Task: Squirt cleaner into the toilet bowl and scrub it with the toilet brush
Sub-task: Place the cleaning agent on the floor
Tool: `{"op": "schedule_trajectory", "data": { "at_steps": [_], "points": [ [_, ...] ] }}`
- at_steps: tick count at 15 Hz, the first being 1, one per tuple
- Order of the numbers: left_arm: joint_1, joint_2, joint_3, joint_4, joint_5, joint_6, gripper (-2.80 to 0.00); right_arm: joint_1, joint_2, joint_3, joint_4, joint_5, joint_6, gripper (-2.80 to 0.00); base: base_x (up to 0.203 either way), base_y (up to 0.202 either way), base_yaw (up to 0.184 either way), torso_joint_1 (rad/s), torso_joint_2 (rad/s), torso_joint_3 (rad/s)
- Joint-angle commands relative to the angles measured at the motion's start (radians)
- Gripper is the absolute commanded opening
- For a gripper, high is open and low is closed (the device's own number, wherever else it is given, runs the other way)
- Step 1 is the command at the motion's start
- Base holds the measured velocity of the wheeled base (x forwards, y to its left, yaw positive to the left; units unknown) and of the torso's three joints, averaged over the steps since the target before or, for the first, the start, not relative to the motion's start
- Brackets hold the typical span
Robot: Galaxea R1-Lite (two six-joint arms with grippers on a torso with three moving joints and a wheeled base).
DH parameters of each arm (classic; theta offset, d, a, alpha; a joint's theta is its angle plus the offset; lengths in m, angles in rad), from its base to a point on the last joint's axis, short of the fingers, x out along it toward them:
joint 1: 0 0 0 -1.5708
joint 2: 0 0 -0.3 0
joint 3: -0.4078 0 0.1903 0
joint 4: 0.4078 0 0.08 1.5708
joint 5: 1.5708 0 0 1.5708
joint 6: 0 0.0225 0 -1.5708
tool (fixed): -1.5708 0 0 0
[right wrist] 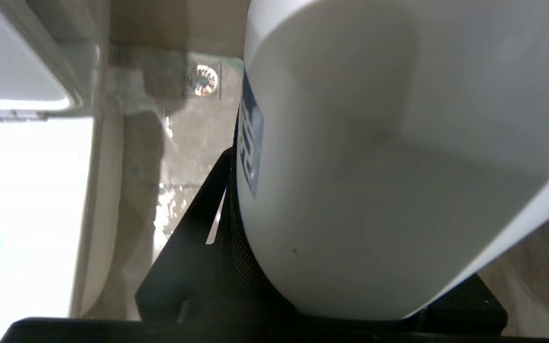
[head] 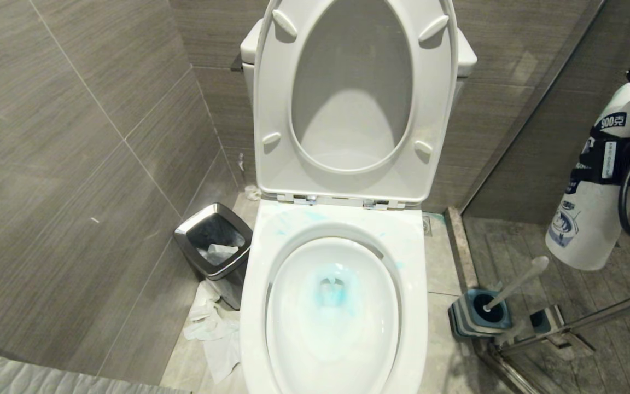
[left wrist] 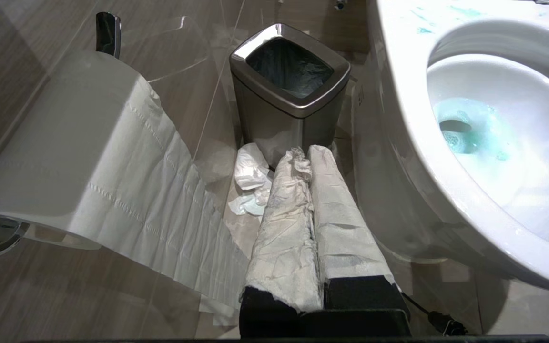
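We look down on an open toilet, its seat and lid (head: 354, 98) raised against the tank. At nine o'clock from the bowl a steel waste bin (head: 214, 241) stands on the floor, with crumpled paper (head: 214, 334) strewn just below it. Our left gripper (left wrist: 310, 159), its paper-wrapped fingers pressed together and empty, points toward that bin, beside a hanging toilet paper roll (left wrist: 65, 147). At the centre, the toilet bowl (head: 331, 312) holds blue-teal liquid pooled around its drain, with faint teal smears on the rim at twelve o'clock. At three o'clock the toilet brush (head: 514, 282) leans in its square blue-grey holder (head: 479, 314). Above it, our right gripper (head: 621, 158) clasps the cleaner (head: 594, 208), held in the air.
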Motion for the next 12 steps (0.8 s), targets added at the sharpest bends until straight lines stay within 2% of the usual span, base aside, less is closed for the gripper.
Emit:
{"op": "schedule_trajectory", "data": {
  "at_steps": [1,3,6,8,10,12],
  "points": [
    [0.000,0.000,0.008,-0.001,0.001,0.000,-2.80,0.000,0.020,-0.008,-0.009,-0.004,0.000,-2.80,0.000,0.000,0.000,0.000,0.00,0.000],
    [0.000,0.000,0.008,-0.001,0.001,0.000,-2.80,0.000,0.039,0.007,-0.120,0.002,0.004,-2.80,0.000,0.000,0.000,0.000,0.00,0.000],
    [0.000,0.000,0.008,-0.001,0.000,0.000,-2.80,-0.001,0.103,0.087,-0.446,0.012,-0.027,-2.80,0.000,0.000,0.000,0.000,0.00,0.000],
    [0.000,0.000,0.008,-0.001,0.001,0.000,-2.80,-0.001,0.136,0.157,-0.637,0.059,-0.079,-2.80,0.000,0.000,0.000,0.000,0.00,0.000],
    [0.000,0.000,0.008,-0.001,0.000,0.000,-2.80,-0.001,0.128,0.189,-0.670,0.114,-0.094,-2.80,0.000,0.000,0.000,0.000,0.00,0.000],
    [0.000,0.000,0.008,-0.001,0.001,0.000,-2.80,-0.002,0.131,0.209,-0.671,0.129,-0.090,-2.80,0.000,0.000,0.000,0.000,0.00,0.000]
  ]
}}
